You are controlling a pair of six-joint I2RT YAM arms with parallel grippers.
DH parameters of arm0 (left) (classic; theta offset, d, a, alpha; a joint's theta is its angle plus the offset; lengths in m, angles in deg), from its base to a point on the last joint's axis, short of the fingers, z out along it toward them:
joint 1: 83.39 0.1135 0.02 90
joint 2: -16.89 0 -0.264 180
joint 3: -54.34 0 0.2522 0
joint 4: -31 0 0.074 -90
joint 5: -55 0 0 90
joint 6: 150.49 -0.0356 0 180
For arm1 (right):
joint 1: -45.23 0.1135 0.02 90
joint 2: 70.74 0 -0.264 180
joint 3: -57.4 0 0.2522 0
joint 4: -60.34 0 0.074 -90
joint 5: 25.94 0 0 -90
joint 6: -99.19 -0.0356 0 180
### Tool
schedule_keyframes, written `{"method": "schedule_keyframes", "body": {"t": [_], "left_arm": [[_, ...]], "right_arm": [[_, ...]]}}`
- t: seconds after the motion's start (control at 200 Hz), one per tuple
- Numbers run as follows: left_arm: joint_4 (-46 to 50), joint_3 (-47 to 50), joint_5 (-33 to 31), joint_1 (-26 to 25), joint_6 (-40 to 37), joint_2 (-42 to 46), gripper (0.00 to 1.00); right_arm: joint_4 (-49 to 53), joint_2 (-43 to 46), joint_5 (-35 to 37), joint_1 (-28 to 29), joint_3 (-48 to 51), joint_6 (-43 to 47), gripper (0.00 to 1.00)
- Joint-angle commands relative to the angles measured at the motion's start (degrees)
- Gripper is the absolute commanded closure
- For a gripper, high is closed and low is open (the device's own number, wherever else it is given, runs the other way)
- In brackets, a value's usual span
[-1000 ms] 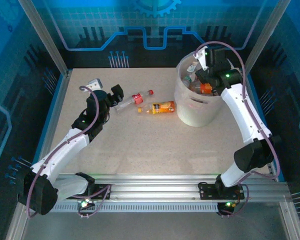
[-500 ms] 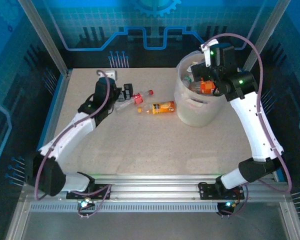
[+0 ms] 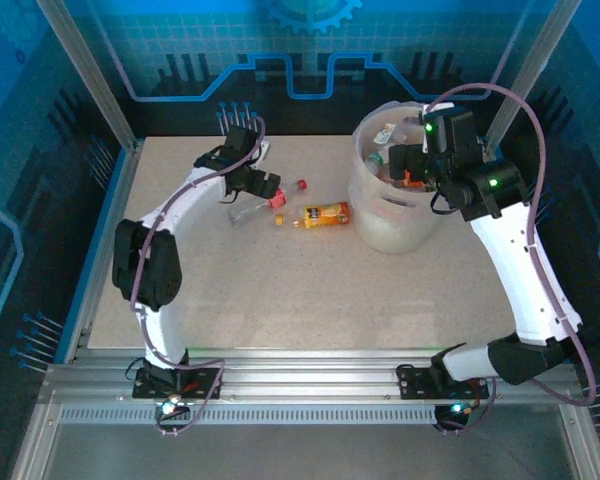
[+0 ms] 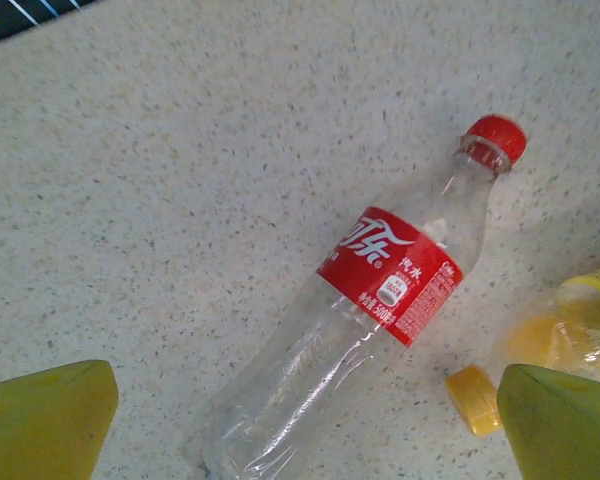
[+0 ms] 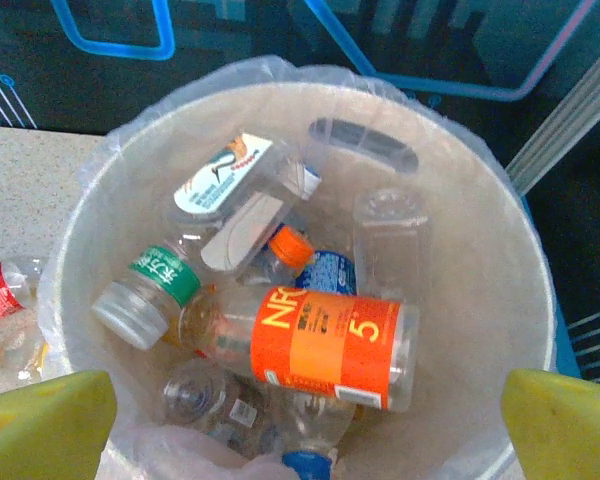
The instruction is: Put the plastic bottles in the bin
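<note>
A clear bottle with a red label and red cap (image 4: 380, 300) lies flat on the speckled table (image 3: 265, 203). My left gripper (image 4: 305, 420) hangs open right above it (image 3: 263, 186), one yellow finger on each side of its base. Beside it lies a yellow-orange bottle (image 3: 323, 214), whose yellow cap end (image 4: 472, 398) sits close to the right finger. The translucent bin (image 3: 395, 228) stands at the back right and holds several bottles, an orange-label one (image 5: 330, 345) on top. Above the bin's mouth, my right gripper (image 5: 305, 425) is open (image 3: 408, 160) with nothing between its fingers.
The bin's rim (image 5: 540, 300) is lined with a thin plastic bag. Metal frame posts (image 3: 90, 75) stand at the back corners and blue walls close in the table (image 3: 280, 300). An aluminium rail (image 3: 310, 365) runs along the near edge.
My left arm has moved right and down, bringing its gripper over the red-label bottle. The right gripper has opened wider and risen slightly over the bin.
</note>
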Motion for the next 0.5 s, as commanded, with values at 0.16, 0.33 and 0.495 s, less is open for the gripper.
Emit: {"method": "schedule_keyframes", "body": {"t": [0.16,0.33,0.495], "left_arm": [[9.0,-8.0,5.2,1.8,-6.3,-6.9,0.01],[12.4,-11.6,6.3,3.0,-8.5,-10.8,0.01],[14.8,-13.1,9.1,4.1,-9.7,-13.0,0.01]], "right_arm": [[0.6,3.1,0.8,0.6,4.5,-6.5,0.00],[0.0,4.2,0.4,0.6,6.1,-7.9,0.00],[-0.6,4.7,-0.1,0.6,7.0,-8.5,0.00]]}}
